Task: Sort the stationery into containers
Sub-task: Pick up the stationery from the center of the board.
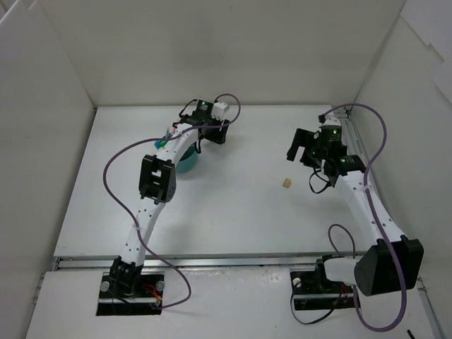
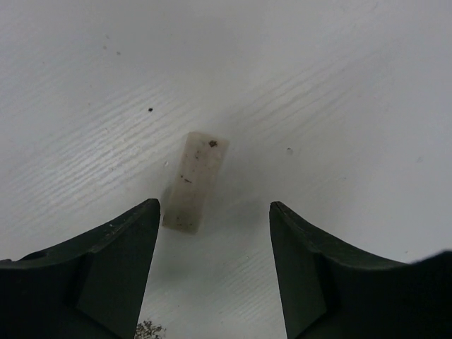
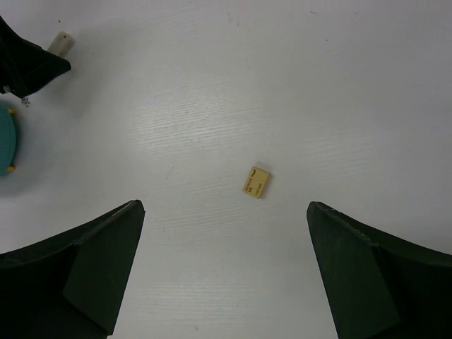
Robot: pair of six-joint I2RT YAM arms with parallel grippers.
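**While both arms hang over erasers, neither has hold of anything**

Closest to me, out in the middle of the white table, the tan eraser lies all by itself. The right gripper hangs over it, jaws spread wide, holding nothing. Farther back on the left, the teal tub sits under the left arm. Just past it, the left gripper is down low with its jaws partly apart. The white eraser lies flat on the table between its tips, not pinched.
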